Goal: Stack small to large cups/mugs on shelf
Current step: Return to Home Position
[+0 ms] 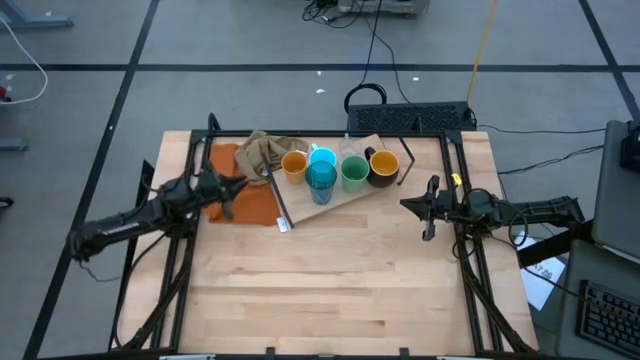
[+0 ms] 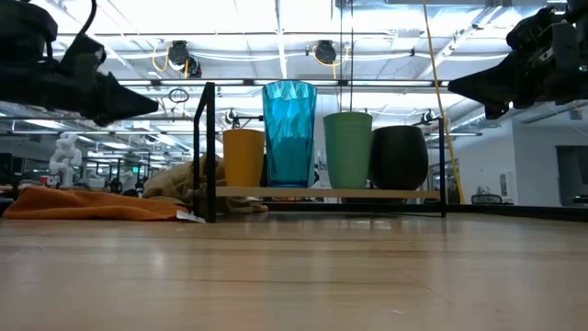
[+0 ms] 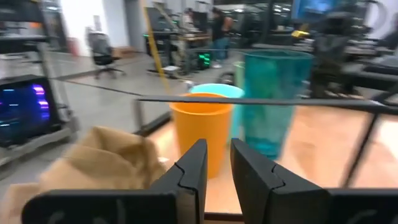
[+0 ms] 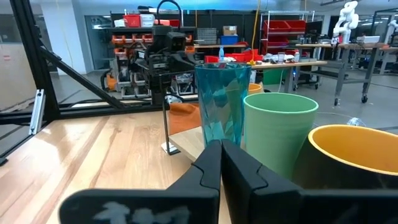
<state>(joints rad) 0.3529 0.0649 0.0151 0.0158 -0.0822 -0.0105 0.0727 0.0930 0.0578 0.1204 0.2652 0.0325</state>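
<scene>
The shelf (image 1: 335, 203), a light wooden board on black legs, stands at the table's far middle. On it stand an orange cup (image 1: 294, 163), a light-blue mug (image 1: 322, 155), a tall teal tumbler (image 1: 320, 180), a green cup (image 1: 354, 173) and a black mug with a yellow inside (image 1: 383, 166). My left gripper (image 1: 243, 184) hovers level to the left of the shelf, pointing at the orange cup (image 3: 202, 134). Its fingers stand a narrow gap apart with nothing between them. My right gripper (image 1: 405, 203) hovers level to the right of the shelf, shut and empty, pointing at the teal tumbler (image 4: 280, 134).
An orange cloth (image 1: 250, 208) lies on the table under my left gripper, with a crumpled tan cloth (image 1: 265, 150) behind it by the shelf's left end. Black frame posts (image 1: 212, 125) stand at the table's sides. The near half of the table (image 1: 330, 290) is bare wood.
</scene>
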